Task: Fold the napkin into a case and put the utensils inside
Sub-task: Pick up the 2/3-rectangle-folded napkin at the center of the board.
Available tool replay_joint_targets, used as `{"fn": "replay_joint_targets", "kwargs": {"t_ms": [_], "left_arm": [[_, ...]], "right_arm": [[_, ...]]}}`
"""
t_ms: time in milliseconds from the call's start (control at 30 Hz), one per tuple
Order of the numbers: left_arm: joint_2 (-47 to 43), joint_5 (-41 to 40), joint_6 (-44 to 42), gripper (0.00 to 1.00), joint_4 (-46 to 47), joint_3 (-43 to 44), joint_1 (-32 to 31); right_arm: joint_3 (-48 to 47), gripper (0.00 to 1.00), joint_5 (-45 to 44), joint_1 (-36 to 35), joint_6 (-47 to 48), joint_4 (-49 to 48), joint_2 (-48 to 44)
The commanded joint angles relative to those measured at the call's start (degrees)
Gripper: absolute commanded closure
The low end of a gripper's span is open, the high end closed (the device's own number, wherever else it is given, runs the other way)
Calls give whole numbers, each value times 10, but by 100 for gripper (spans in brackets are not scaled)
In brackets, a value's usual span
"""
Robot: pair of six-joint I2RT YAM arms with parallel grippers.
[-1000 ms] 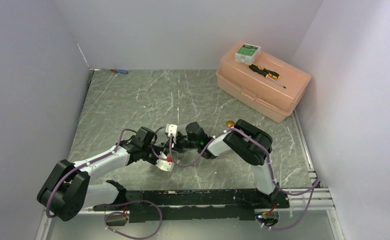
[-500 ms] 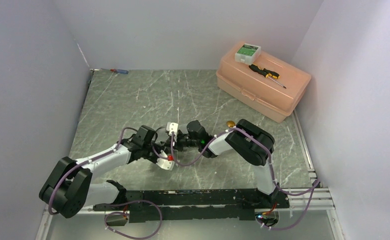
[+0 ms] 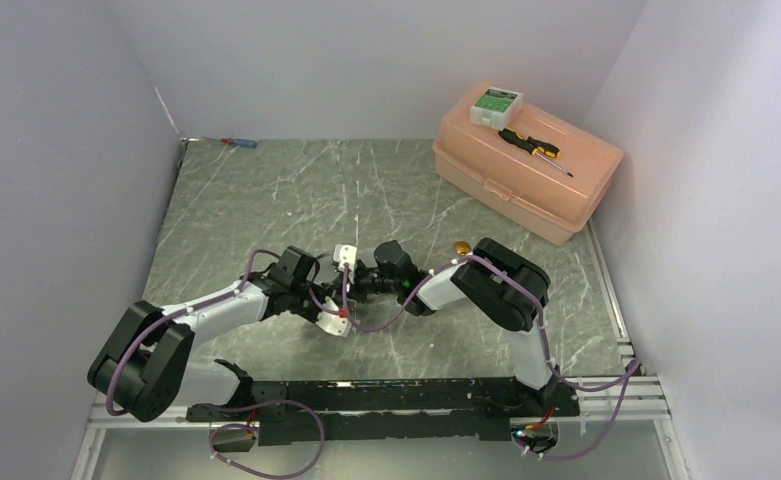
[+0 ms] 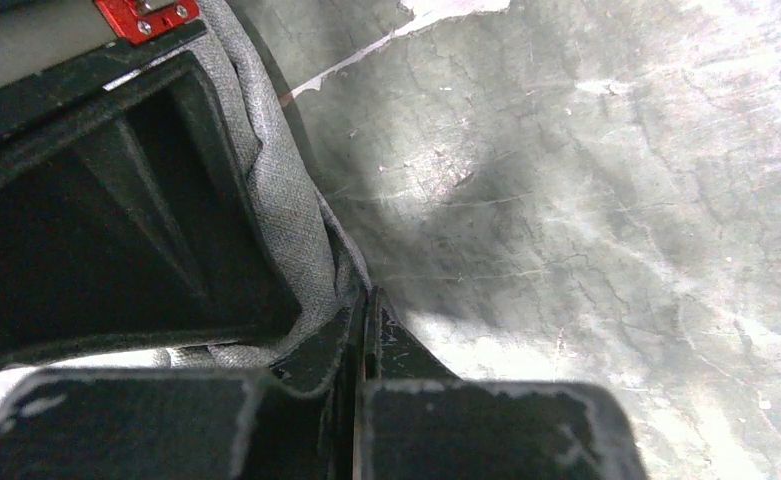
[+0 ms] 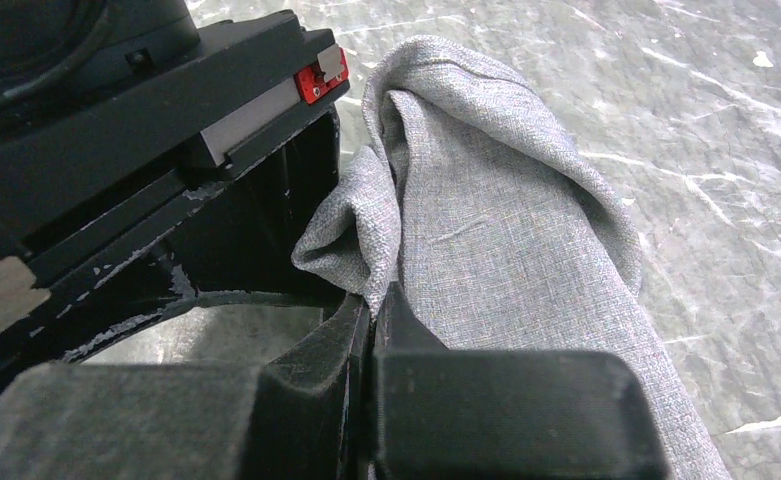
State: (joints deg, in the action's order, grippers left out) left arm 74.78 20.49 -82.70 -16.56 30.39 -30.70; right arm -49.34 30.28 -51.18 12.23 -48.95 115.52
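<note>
Both my left pincer (image 4: 363, 300) and my right pincer (image 5: 374, 295) are clenched on the grey napkin (image 5: 486, 200), bunched between them on the table (image 5: 726, 120). One gold spoon (image 3: 461, 246) lies beside my right arm (image 3: 496, 285).

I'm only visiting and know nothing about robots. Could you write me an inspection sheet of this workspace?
Surface: marbled grey-green table, white streaks.
Job's things: grey napkin bunched between the grippers; gold spoon partly hidden behind the right arm; no other utensil seen.
Clutter: peach toolbox carrying a green-and-white box and a black-and-yellow screwdriver; red-and-blue screwdriver at the far left corner.
Grippers: left gripper and right gripper both have jaws closed on the napkin.
Cables: purple cables loop along both arms.
Surroundings: plain pale walls.
</note>
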Motion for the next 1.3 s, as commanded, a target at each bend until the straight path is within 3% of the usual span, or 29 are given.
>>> {"fn": "replay_joint_targets", "kwargs": {"t_ms": [0,433,700,900,1100,1267], "left_arm": [[-2,0,11,97,-91,-9,3],[-73,24,18,97,-123,-22,-2],[-72,-10,127,97,-37,-9,-2],[-115,-16,145,97,11,-21,-1],[-135,-18,155,97,6,-24,-1],[-125,-18,163,97,10,-21,-2]], "right_arm": [[-16,100,-1,2,9,-15,-13],[-32,100,-21,-6,51,24,2],[-4,100,12,-23,30,13,1],[5,100,20,-25,14,-1,5],[23,68,41,-21,-10,-45,0],[21,59,49,-22,-14,-50,5]]}}
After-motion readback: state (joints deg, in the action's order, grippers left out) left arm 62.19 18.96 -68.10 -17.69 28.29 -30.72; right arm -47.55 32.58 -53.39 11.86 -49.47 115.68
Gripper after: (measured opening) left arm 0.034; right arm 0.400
